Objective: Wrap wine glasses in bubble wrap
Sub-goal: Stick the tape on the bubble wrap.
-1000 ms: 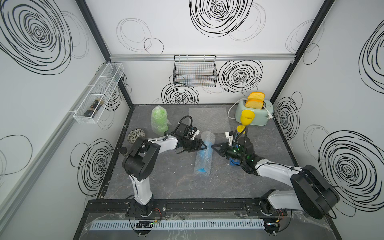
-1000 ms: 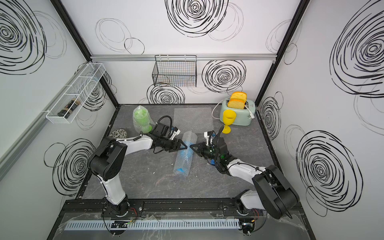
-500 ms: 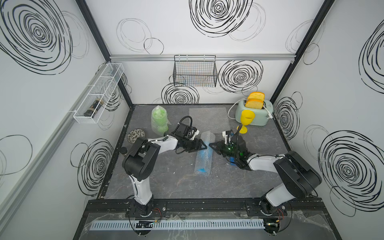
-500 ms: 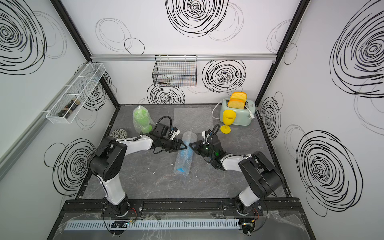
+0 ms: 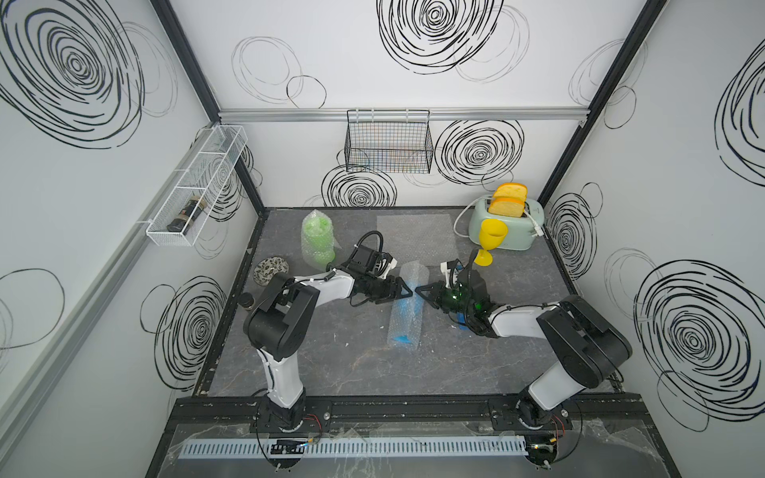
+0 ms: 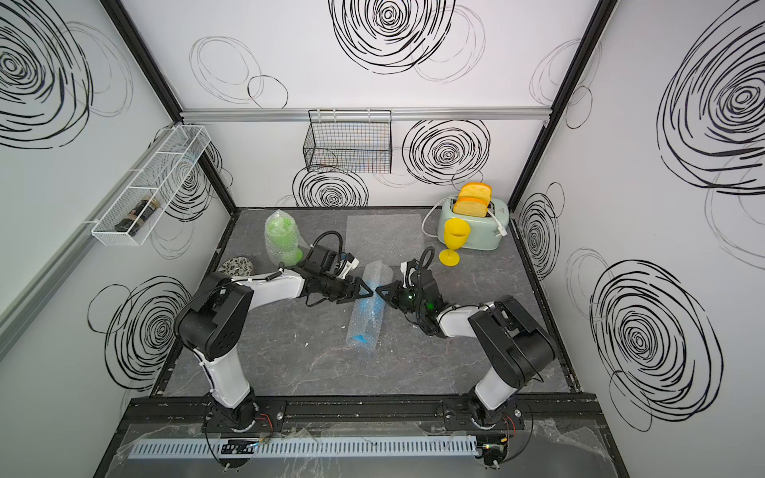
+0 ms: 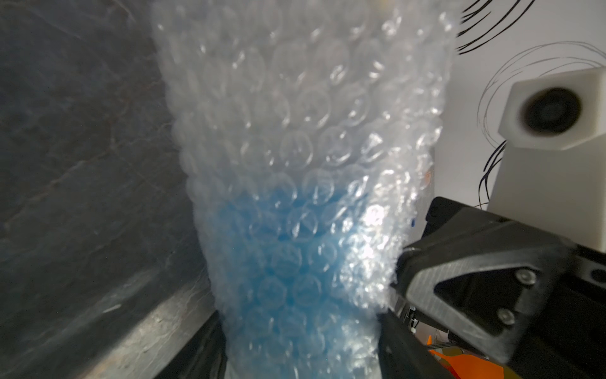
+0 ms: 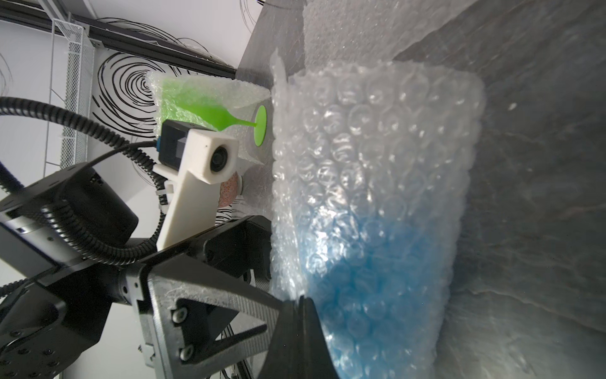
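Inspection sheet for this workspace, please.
Surface: dark marbled table, no spills seen.
Job's things: green goblet wrapped, upright; blue goblet wrapped, lying centre; yellow goblet bare, upright; spare bubble wrap sheet flat at rear.
Clutter: toaster with toast; patterned dish; small dark jar.
Grippers: left gripper closed around blue goblet's wrap; right gripper shut at wrap's edge.
Cables: toaster cord loops on table; black cable arches over left wrist.
Surroundings: black wire basket, white wire shelf holding bottle.
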You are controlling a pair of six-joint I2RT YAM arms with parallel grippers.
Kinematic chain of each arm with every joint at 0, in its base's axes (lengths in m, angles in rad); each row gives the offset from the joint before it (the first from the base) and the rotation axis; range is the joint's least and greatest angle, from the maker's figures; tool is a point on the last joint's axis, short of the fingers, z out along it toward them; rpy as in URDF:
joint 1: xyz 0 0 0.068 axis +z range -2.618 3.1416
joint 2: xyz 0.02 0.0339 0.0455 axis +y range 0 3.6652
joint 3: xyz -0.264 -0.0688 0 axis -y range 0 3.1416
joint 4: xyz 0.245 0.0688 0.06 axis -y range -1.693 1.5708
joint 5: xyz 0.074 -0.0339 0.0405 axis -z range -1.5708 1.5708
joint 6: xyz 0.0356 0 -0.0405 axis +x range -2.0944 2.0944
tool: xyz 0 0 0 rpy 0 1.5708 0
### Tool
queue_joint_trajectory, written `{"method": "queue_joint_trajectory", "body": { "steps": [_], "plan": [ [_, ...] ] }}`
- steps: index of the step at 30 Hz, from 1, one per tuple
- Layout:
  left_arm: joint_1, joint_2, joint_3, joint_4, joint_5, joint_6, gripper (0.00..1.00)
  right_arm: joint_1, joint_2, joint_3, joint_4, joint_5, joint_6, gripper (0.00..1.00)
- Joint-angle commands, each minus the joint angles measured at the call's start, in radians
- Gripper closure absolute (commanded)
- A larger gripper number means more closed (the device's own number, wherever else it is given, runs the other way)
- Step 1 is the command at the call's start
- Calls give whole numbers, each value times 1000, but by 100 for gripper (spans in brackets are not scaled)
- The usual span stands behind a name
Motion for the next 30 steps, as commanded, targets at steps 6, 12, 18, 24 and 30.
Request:
{"method": "queue_joint_trajectory", "body": {
  "steps": [6, 12, 18, 24, 30],
  "plan": [
    [-23, 43, -28, -100, -84, 9, 30, 13, 27, 34, -36, 17, -58, 96],
    [-21, 46, -25, -101, -85, 11, 30, 39, 1, 65, -152, 70, -139, 88],
    [-20, 44, -26, -102, -87, 13, 30, 86, -28, 106, -284, 162, -247, 86],
    [-21, 52, -22, -106, -88, 16, 30, 110, -53, 117, -341, 210, -292, 84],
    [-17, 54, -22, -106, -87, 16, 31, 103, -71, 101, -319, 191, -273, 81]
  ]
}}
